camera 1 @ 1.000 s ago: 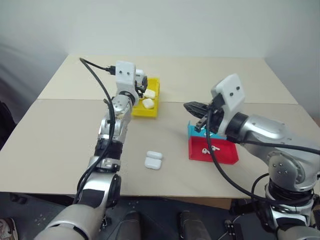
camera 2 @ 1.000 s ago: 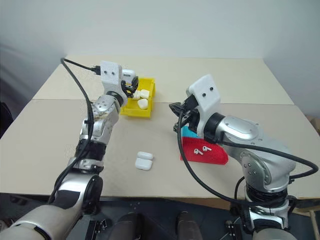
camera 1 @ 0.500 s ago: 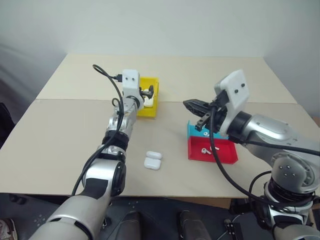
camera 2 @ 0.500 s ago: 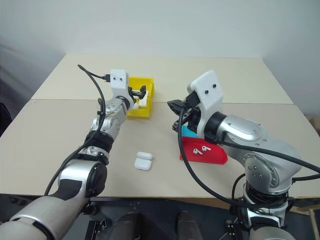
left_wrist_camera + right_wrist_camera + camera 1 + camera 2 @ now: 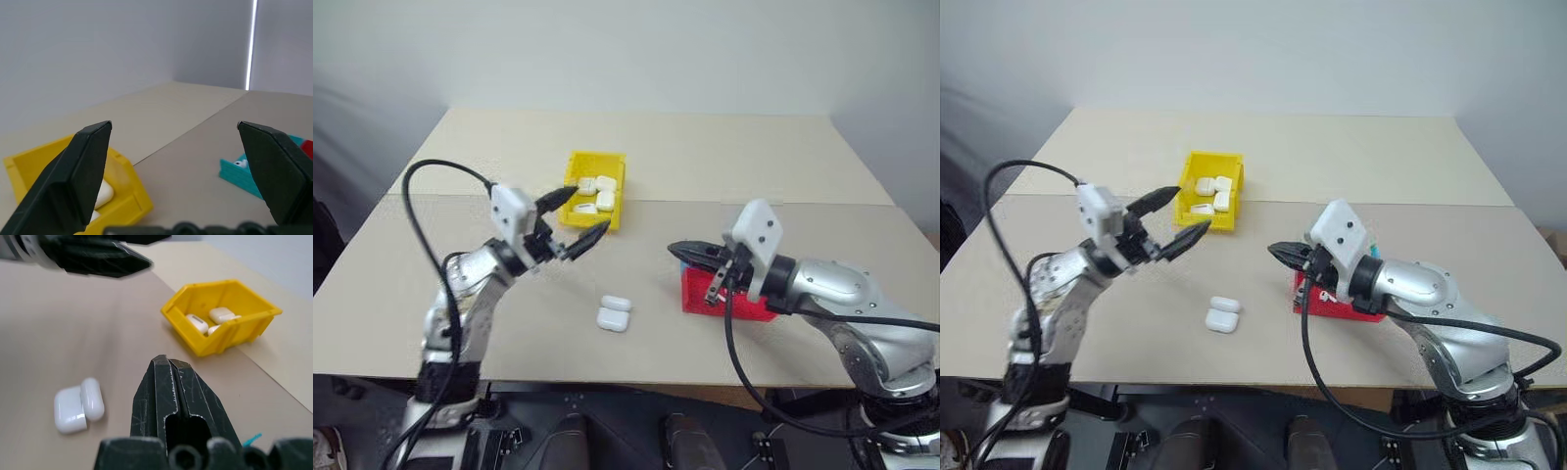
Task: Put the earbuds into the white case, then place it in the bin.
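beige worktop (image 5: 431, 294) against a plain pale wall. yellow bin (image 5: 594, 202) holds several white cases already. left hand (image 5: 570, 223) spread wide and empty, hovering near the bin. open white case (image 5: 613, 313) lies well in front of the bin. right hand (image 5: 1285, 254) pinched tight, empty, over the red and teal tray (image 5: 1337, 304) where the earbuds sit, hidden. likely step: next case. next move: pick an earbud, seat it in the open case.

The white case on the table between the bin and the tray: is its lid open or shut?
Open. The white case lies on the table with its lid flipped back beside the body, showing as two joined halves.
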You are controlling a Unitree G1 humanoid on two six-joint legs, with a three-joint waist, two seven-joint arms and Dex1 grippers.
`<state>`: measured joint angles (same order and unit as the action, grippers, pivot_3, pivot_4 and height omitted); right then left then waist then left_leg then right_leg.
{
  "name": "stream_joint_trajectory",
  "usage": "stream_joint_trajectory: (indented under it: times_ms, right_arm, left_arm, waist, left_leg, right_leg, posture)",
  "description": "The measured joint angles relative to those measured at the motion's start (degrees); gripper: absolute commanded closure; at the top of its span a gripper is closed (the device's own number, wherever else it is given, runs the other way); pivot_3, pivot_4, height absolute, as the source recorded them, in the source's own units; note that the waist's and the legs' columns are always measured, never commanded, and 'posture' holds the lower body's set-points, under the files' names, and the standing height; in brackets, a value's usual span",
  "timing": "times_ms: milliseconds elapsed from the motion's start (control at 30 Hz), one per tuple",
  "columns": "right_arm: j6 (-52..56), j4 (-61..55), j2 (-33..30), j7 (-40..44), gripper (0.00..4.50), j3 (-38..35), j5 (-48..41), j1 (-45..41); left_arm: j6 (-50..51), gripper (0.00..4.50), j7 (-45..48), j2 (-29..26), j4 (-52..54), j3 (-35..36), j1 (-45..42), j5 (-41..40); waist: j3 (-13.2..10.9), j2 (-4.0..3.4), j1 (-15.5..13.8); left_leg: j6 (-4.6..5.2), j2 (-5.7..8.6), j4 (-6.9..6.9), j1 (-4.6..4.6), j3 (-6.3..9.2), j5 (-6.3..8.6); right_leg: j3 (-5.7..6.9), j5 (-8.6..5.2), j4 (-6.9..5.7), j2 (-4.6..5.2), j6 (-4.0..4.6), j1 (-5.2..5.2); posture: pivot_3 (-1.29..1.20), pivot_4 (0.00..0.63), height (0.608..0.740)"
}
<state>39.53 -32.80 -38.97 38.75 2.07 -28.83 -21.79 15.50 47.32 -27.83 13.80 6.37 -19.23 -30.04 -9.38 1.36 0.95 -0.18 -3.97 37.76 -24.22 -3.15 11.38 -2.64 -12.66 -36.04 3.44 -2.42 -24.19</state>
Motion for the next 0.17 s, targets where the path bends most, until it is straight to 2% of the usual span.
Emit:
stream_joint_trajectory:
  times_ms: [167]
  right_arm:
    - [-5.5, 4.1, -2.0, 6.1, 4.50, -0.5, 0.8, 0.2]
  left_arm:
    - [5.9, 0.02, 8.1, -10.2, 10.9, 4.6, 11.8, -9.4]
  waist:
    - [0.0, 0.01, 0.5]
  left_leg:
    - [0.00, -0.10, -0.06, 0.01, -0.01, 0.00]
  right_leg:
    - [-0.01, -0.11, -0.07, -0.08, 0.09, -0.10]
  posture:
    - [0.00, 0.150, 0.740]
